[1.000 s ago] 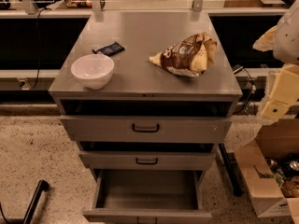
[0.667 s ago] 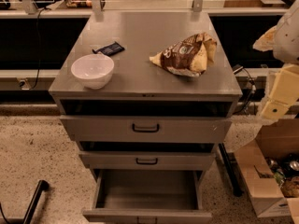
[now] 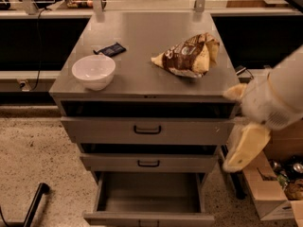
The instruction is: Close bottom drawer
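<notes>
Dim, warm overhead light gleams softly on the cabinet top point(image 3: 142, 37), the claw point(image 3: 246, 148) at right motion-blurred.

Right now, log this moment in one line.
bottom drawer: open, inside bare | gripper: right of cabinet in view, not touching drawer | closing: not yet done

Bottom drawer point(image 3: 149, 217): front panel and handle cut by lower edge | top drawer point(image 3: 189, 131), middle drawer point(image 3: 189, 163): interiors lost in shadow | gripper point(image 3: 245, 148), just right of middle drawer: blurred, outline unclear | arm point(image 3: 279, 98): runs off right edge | cardboard box point(image 3: 265, 197): cropped at corner, contents indistinct | dark packet point(image 3: 110, 49): print unreadable
</notes>
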Controlling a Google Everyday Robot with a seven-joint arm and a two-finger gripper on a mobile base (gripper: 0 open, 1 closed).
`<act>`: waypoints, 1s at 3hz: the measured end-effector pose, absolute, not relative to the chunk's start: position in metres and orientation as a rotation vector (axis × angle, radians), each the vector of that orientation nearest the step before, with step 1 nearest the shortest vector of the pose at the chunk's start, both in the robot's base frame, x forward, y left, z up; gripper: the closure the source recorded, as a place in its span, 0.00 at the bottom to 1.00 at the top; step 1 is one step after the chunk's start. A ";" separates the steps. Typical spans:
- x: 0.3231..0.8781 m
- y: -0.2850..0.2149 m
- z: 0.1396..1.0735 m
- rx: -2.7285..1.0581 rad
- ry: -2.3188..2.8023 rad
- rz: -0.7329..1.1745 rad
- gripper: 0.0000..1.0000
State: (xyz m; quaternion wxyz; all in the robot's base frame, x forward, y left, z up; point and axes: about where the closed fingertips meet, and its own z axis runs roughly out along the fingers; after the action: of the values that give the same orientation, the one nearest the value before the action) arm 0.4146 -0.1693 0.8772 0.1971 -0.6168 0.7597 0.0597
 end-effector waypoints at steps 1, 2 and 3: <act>0.384 -0.121 0.821 -1.716 1.976 0.350 0.00; 0.367 -0.105 0.798 -1.673 1.923 0.399 0.00; 0.374 -0.108 0.788 -1.695 1.919 0.331 0.00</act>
State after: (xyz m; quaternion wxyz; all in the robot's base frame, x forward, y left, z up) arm 0.3743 -0.1081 0.7882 0.2763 -0.6309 0.7145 0.1232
